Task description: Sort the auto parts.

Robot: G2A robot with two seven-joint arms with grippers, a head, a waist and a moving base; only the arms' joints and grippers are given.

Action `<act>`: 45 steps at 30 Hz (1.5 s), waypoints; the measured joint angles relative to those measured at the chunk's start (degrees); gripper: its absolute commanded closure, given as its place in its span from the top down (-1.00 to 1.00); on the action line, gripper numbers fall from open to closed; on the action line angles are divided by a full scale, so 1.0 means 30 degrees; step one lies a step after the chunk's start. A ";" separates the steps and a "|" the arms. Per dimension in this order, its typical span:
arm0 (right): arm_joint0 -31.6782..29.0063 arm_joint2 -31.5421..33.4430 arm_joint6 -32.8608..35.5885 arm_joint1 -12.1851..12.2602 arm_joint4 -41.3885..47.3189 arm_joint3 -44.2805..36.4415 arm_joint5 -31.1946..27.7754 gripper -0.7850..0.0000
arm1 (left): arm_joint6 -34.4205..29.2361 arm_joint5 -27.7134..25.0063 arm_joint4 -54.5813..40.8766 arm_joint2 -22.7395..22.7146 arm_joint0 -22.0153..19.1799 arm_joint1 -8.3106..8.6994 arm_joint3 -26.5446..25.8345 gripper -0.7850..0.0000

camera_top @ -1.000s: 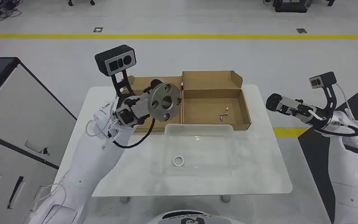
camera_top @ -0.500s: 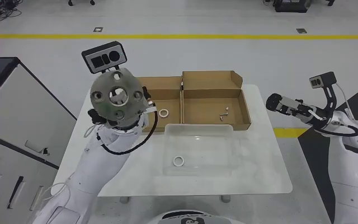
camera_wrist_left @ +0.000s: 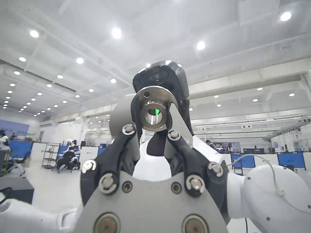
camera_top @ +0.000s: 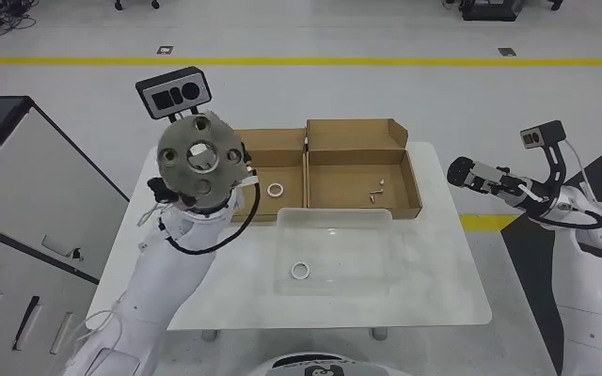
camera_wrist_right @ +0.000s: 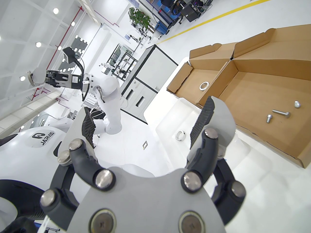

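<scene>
My left gripper (camera_wrist_left: 151, 120) is shut on the hub of a round metal flange (camera_wrist_left: 152, 116), holding it high with the fingers pointing up. From above, the flange (camera_top: 200, 160) faces the camera and hovers over the table's far left corner, hiding the gripper beneath it. My right gripper (camera_wrist_right: 145, 117) is open and holds nothing. It hangs off the table's right side (camera_top: 458, 173). A white ring (camera_top: 276, 189) lies in the left cardboard box (camera_top: 282, 141). Bolts (camera_top: 376, 191) lie in the right cardboard box (camera_top: 357, 132). Another ring (camera_top: 300, 271) sits in the clear bin (camera_top: 376, 221).
The two open cardboard boxes stand side by side at the back of the white table (camera_top: 442, 282), with the clear bin just in front of them. A grey cabinet (camera_top: 47, 207) stands left of the table. In the right wrist view the bolts (camera_wrist_right: 281, 114) and both rings are visible.
My left arm swung the flange up and to the left, away from over the left box, and turned its face toward the top camera. The right arm stayed still.
</scene>
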 measured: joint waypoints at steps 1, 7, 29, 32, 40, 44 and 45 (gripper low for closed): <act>0.0000 0.0000 0.0000 0.0000 0.0000 0.0000 0.0000 1.00 | -0.0019 0.0020 0.0400 -0.0077 0.0045 -0.0007 0.0129 -1.00; 0.0000 0.0000 0.0000 0.0000 0.0000 0.0000 0.0000 1.00 | 0.0048 -0.0031 0.2293 -0.0449 0.0246 -0.0055 0.0441 -1.00; 0.0000 0.0000 0.0000 0.0000 0.0000 0.0000 0.0000 1.00 | 0.2547 0.2533 0.9427 -0.2167 0.0931 0.0112 0.0705 -1.00; 0.0000 0.0000 0.0000 0.0000 0.0000 0.0000 0.0000 1.00 | 0.2736 0.3735 1.2576 -0.2886 0.1129 0.0263 0.0761 -1.00; 0.0000 0.0000 0.0000 0.0000 0.0000 0.0000 0.0000 1.00 | 0.3251 0.6240 2.0813 -0.3903 0.1598 0.0600 0.0866 -1.00; 0.0000 0.0000 0.0000 0.0000 0.0000 0.0000 0.0000 1.00 | 0.3296 0.6804 2.3507 -0.3801 0.1451 0.0705 0.1305 -1.00; 0.0000 0.0000 0.0000 0.0000 0.0000 0.0000 0.0000 1.00 | 0.3302 0.6908 2.3918 -0.3784 0.1391 0.0726 0.1426 -1.00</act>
